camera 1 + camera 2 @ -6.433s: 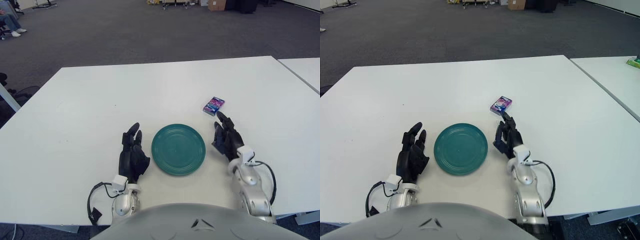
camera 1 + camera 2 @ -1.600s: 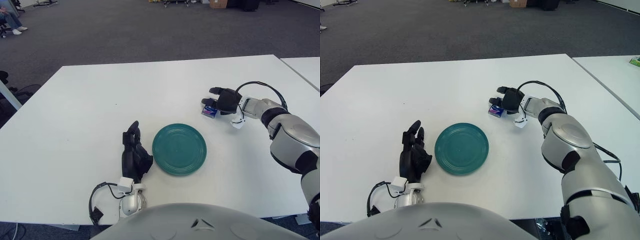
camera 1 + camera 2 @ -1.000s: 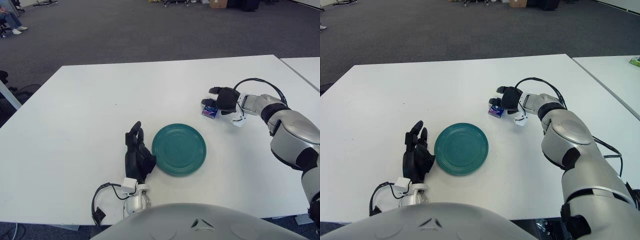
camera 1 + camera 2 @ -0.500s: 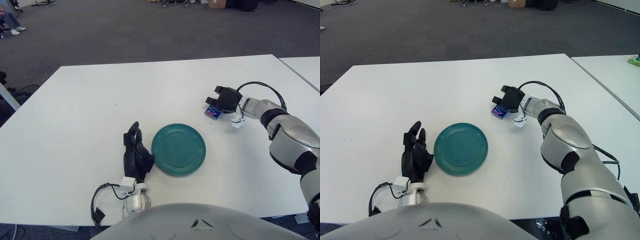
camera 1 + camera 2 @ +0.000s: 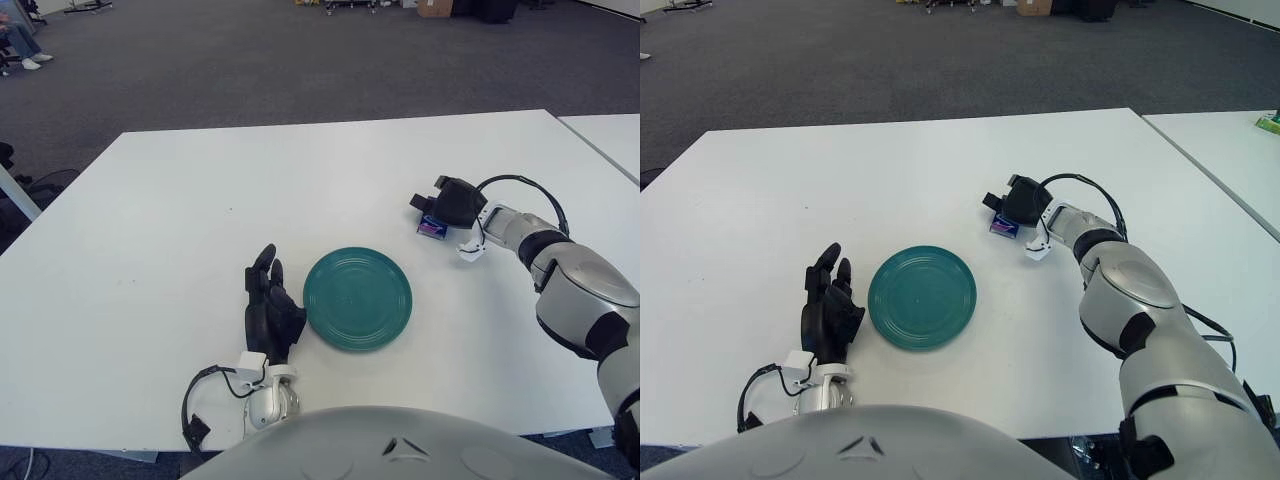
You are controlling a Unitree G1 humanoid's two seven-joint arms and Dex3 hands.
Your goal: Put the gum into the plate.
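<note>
The gum (image 5: 432, 227) is a small blue and purple pack on the white table, to the upper right of the plate; only its lower edge shows under my right hand. My right hand (image 5: 446, 203) lies over it from the right with its fingers curled around it, low at the table surface. The round teal plate (image 5: 357, 298) sits empty at the table's front centre. My left hand (image 5: 268, 310) rests on the table just left of the plate, fingers relaxed and holding nothing.
The white table (image 5: 200, 200) ends just in front of my body. A second white table (image 5: 610, 135) stands to the right across a narrow gap, with a small green object (image 5: 1268, 123) on it. Grey carpet lies beyond.
My right arm reached out from beside the plate to the gum and its fingers closed over it. The gum has shifted slightly to the right with the hand. The left hand stayed.
</note>
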